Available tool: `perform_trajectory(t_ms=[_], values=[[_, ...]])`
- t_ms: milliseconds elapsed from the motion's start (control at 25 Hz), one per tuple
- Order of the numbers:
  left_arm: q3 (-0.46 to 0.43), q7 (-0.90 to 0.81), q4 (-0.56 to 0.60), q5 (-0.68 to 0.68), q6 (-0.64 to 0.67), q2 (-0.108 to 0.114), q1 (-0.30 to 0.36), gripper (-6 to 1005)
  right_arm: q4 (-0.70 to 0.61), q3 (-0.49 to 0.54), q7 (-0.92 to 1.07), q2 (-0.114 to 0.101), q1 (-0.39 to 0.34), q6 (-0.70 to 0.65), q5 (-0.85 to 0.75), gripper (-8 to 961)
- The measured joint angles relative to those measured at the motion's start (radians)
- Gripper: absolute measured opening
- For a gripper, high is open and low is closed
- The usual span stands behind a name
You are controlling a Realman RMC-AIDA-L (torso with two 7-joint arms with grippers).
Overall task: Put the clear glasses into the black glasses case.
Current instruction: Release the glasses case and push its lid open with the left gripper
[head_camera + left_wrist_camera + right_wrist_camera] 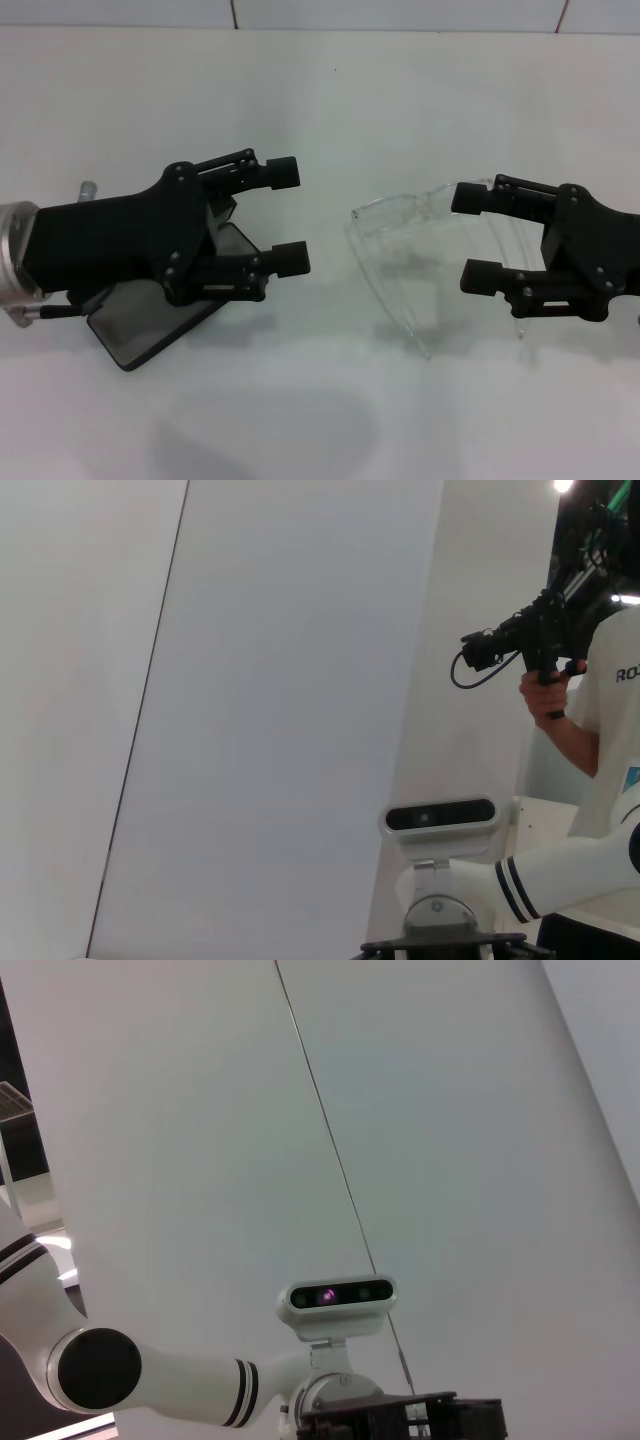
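Clear glasses [430, 250] sit open on desk [320, 90] by right gripper [478, 235], fingers spread and empty, so it should pinch the frame gently; left gripper [287, 215], also spread and empty, hovers over black glasses case [150, 335].

The black glasses case [150, 335] lies left of the clear glasses [400, 225].
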Motion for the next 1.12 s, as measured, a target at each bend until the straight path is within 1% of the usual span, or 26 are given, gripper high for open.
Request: perform_trajectory(t_ms=[520,600,680,720,800,840,920,1000,1080,1120], values=[[-0.001,-0.004,0.0,0.002,0.002,0.0,0.009,864,-0.005,0.0,0.0,0.004,0.001,0.001,0.0,841],[-0.003,-0.04,0.016,0.0,-0.002,0.001,0.006,862,-0.005,0.005,0.0,0.003,-0.001,0.003,0.001,841],[-0.01,-0.123,0.067,-0.001,-0.019,0.004,0.0,860,-0.005,0.008,0.0,0.0,-0.003,0.005,0.003,842],[-0.015,-0.191,0.121,-0.001,-0.033,0.004,-0.003,859,-0.005,0.012,0.0,-0.002,-0.005,0.006,0.004,842],[-0.016,-0.31,0.261,0.014,-0.063,-0.006,0.005,858,-0.001,0.032,0.0,-0.008,-0.013,0.007,0.004,842],[-0.017,-0.392,0.372,0.036,-0.086,-0.015,0.013,857,-0.001,0.032,0.0,-0.008,-0.013,0.007,0.004,842],[-0.01,-0.526,0.579,0.088,-0.129,-0.031,0.029,855,0.005,0.053,0.0,-0.015,-0.038,0.008,0.002,842],[0.017,-0.687,0.787,0.194,-0.182,-0.034,0.039,853,0.004,0.068,0.0,-0.018,-0.059,0.008,0.001,842],[0.057,-0.816,0.92,0.329,-0.218,-0.033,0.035,852,-0.001,0.095,0.0,-0.02,-0.087,0.003,0.001,842],[0.092,-0.892,0.984,0.432,-0.228,-0.032,0.028,851,-0.002,0.111,0.0,-0.02,-0.102,-0.001,0.001,842]])
